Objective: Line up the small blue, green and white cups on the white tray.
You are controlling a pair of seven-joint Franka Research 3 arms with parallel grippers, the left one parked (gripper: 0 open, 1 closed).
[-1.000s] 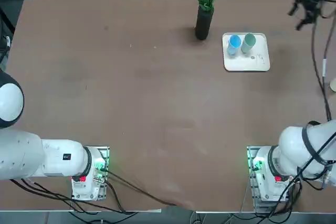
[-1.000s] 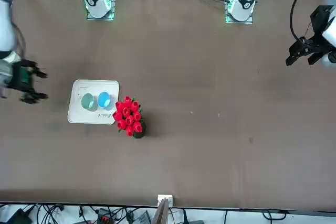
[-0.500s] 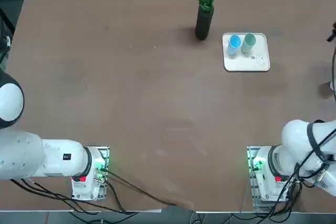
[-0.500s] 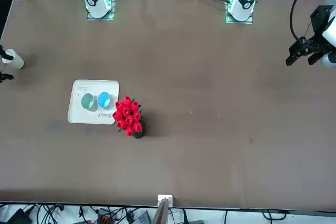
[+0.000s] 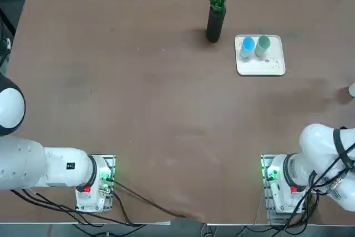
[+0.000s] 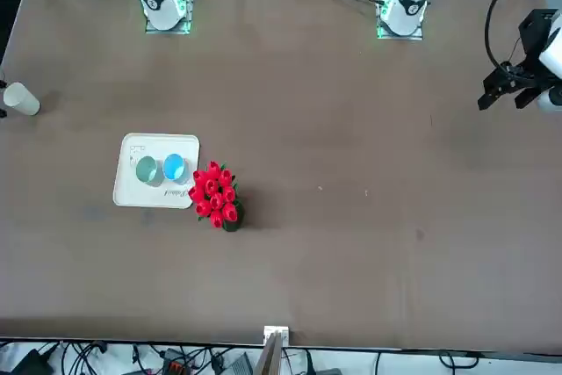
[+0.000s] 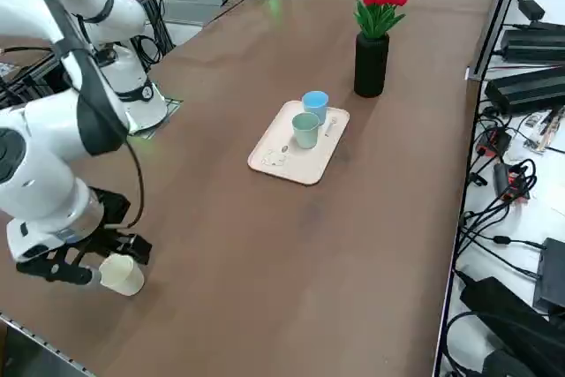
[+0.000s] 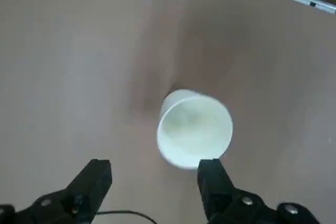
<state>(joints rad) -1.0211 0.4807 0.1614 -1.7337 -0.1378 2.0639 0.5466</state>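
The white tray (image 5: pixel 261 66) lies at the far right of the table, also seen in the front view (image 6: pixel 154 195) and right side view (image 7: pixel 291 161). On its far end stand the light blue cup (image 5: pixel 247 44) (image 7: pixel 315 105) and the teal-green cup (image 5: pixel 263 43) (image 7: pixel 305 129), side by side. The off-white cup (image 7: pixel 122 275) (image 6: pixel 19 98) (image 8: pixel 194 128) rests on the bare table near its right edge, apparently upright. My right gripper (image 7: pixel 104 260) (image 8: pixel 152 182) hangs low beside it, open. The cup sits just past the fingertips (image 8: pixel 212 174), not between them.
A tall dark vase of red flowers (image 5: pixel 215 23) (image 7: pixel 372 64) stands just left of the tray. The table's right edge runs close by the white cup (image 5: pixel 352 89). Cables and black boxes lie on the floor beyond the far edge.
My right gripper has swung from the far right corner towards the table's right edge and down, leaving the top view. The white cup is still in sight there.
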